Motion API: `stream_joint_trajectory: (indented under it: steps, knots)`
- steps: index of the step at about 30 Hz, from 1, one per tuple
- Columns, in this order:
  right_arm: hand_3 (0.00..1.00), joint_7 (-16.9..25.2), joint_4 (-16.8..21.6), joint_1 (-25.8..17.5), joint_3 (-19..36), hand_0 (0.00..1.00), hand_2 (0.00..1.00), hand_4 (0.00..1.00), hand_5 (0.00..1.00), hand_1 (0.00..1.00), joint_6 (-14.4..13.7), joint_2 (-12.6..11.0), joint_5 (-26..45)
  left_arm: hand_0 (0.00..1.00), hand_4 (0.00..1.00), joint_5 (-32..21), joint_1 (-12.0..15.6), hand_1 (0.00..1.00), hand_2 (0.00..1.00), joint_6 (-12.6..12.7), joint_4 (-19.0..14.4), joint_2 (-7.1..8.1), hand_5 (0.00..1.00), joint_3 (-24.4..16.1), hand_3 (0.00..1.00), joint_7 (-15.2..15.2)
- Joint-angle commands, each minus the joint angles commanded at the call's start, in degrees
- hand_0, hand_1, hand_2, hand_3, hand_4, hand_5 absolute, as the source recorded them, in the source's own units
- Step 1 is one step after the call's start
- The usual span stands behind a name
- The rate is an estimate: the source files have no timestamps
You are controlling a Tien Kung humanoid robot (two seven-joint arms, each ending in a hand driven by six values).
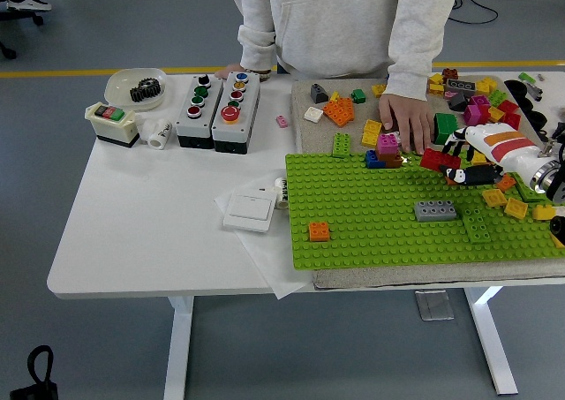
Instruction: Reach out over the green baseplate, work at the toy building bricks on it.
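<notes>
The right robot hand pinches a red toy brick above the studded green baseplate; a person's hand rests beside it.

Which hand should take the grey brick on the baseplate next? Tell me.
Right, probably. The right hand is over the green baseplate, up and to the right of the grey brick. The left arm is barely in view.

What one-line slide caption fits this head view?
A robot hand at a red brick on the green baseplate while a person's hand rests beside it.
</notes>
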Motion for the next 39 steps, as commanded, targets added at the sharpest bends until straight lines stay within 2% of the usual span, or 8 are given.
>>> stream_joint_trajectory:
  steps: [6, 10, 12, 15, 19, 30, 35, 39]
  knots:
    - [0.510, -9.03, 6.58, -2.89, 5.84, 0.204, 0.493, 0.651, 0.455, 0.393, -0.49, -1.82, -4.79, 0.771, 0.686, 0.12, 0.86, 0.764, 0.763, 0.10, 0.13, -0.01, 0.598, -0.11, 0.606, 0.09]
    - [0.510, -14.46, 10.73, -5.25, 10.03, 0.204, 0.493, 0.651, 0.455, 0.393, 1.52, -2.65, -6.45, 0.771, 0.686, 0.14, 1.55, 0.764, 0.763, 0.28, 0.25, -0.01, 0.598, -0.21, 0.606, 0.18]
    - [0.513, -18.27, 13.79, -7.20, 13.29, 0.195, 0.493, 0.655, 0.456, 0.394, 3.46, -3.05, -7.86, 0.772, 0.686, 0.31, 1.99, 0.764, 0.763, 0.29, 0.32, -0.01, 0.598, -0.31, 0.607, 0.20]
    - [0.513, -20.78, 15.82, -8.53, 15.57, 0.195, 0.493, 0.655, 0.456, 0.394, 4.70, -3.28, -8.93, 0.772, 0.686, 0.45, 2.28, 0.764, 0.763, 0.27, 0.35, 0.03, 0.598, -0.37, 0.607, 0.24]
    - [0.512, -25.29, 20.76, -11.71, 21.21, 0.190, 0.495, 0.664, 0.474, 0.382, 6.58, -3.53, -11.49, 0.772, 0.685, 0.94, 2.80, 0.764, 0.762, 0.20, 0.44, 0.14, 0.599, -0.64, 0.606, 0.31]
    - [0.515, -31.06, 30.81, -18.07, 32.22, 0.181, 0.497, 0.679, 0.498, 0.372, 11.11, -3.82, -15.32, 0.772, 0.685, 1.53, 3.32, 0.763, 0.764, 0.43, 0.67, 0.39, 0.600, -0.77, 0.609, 0.51]
    - [0.516, -32.46, 33.89, -21.27, 35.83, 0.176, 0.499, 0.687, 0.511, 0.364, 12.72, -2.68, -17.03, 0.772, 0.686, 1.91, 3.43, 0.763, 0.764, 0.54, 0.77, 0.48, 0.601, -1.05, 0.607, 0.63]
    - [0.516, -33.97, 37.28, -25.02, 39.13, 0.176, 0.499, 0.687, 0.511, 0.364, 14.48, -0.51, -18.93, 0.772, 0.686, 2.41, 3.57, 0.763, 0.764, 0.56, 0.84, 0.57, 0.601, -1.36, 0.607, 0.82]
